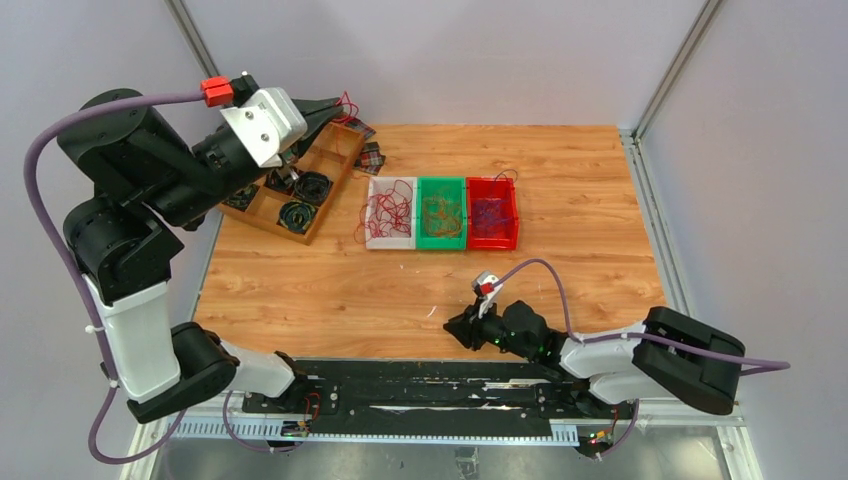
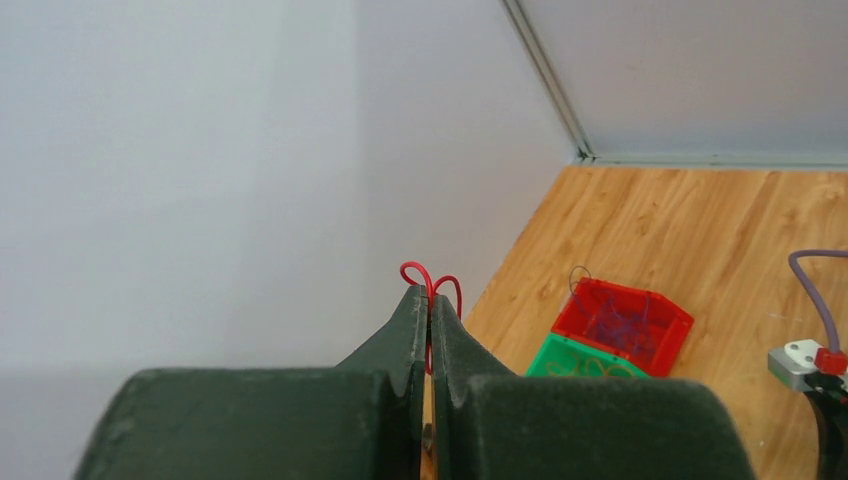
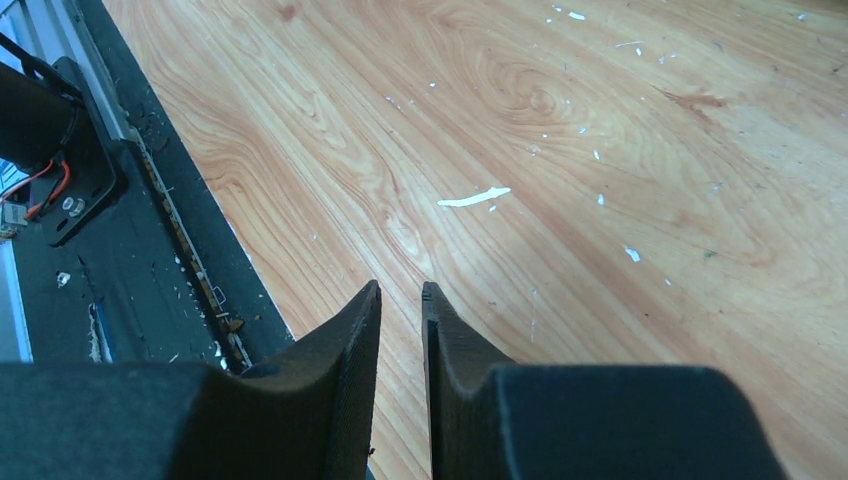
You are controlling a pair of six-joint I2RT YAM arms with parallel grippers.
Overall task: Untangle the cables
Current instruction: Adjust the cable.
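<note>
Cable (image 2: 430,288), red, in clenched left fingers (image 2: 405,335) above table edge (image 1: 450,128); right fingers (image 3: 355,335) barely parted.

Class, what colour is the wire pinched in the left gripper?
Red wire, best in left wrist view.

My left arm (image 1: 130,330) and right arm (image 1: 600,360) are black joints and white shells, each trailing a lilac cable (image 1: 130,99) (red plug (image 1: 216,92) at the wrist); the left gripper (image 2: 430,298) and right gripper (image 3: 400,288) are dark matte wedges.

Wooden tray (image 1: 337,190) at 10 o'clock on tabletop (image 1: 580,200), black coils (image 1: 312,186) in compartments. White bin (image 1: 391,244), green bin (image 1: 441,245), red bin (image 1: 492,245) touching, row near centre.
</note>
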